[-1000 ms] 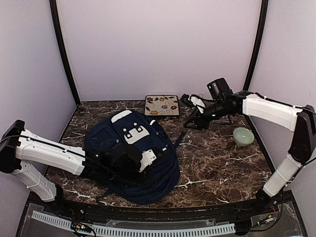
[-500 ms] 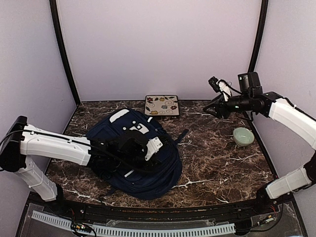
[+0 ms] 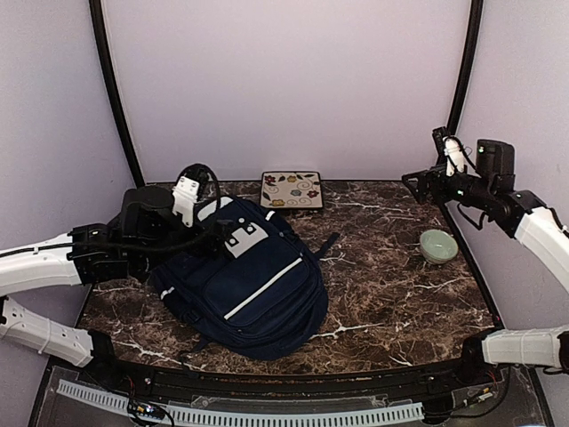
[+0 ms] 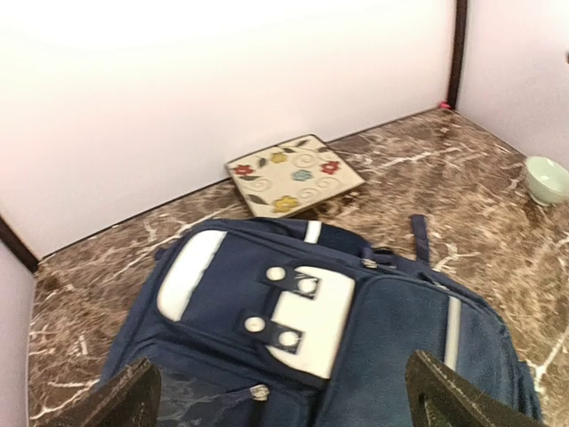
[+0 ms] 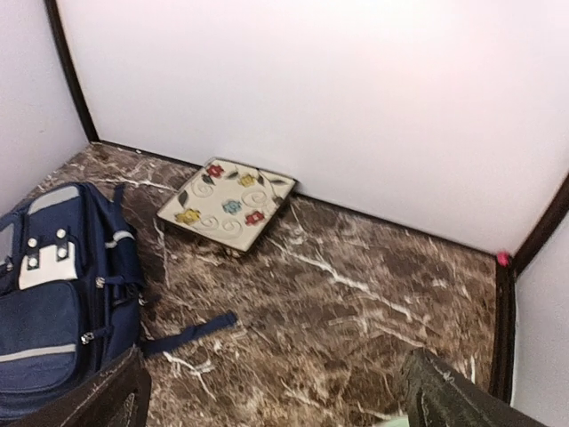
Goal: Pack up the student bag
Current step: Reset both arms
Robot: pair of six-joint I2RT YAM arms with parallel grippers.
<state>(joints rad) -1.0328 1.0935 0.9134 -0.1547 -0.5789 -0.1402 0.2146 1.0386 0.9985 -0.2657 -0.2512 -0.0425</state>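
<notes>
Top external: student bag (image 3: 253, 285) looks zipped; L gripper (image 3: 203, 213), R gripper (image 3: 432, 169) gape wide, empty. Retract clear of strap (image 3: 327, 245).

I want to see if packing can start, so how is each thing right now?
student bag: lying flat, front up, not held
flower plate: face up, nothing on it
green bowl: upright, looks empty
left gripper: open, holding nothing
right gripper: open, holding nothing
</notes>
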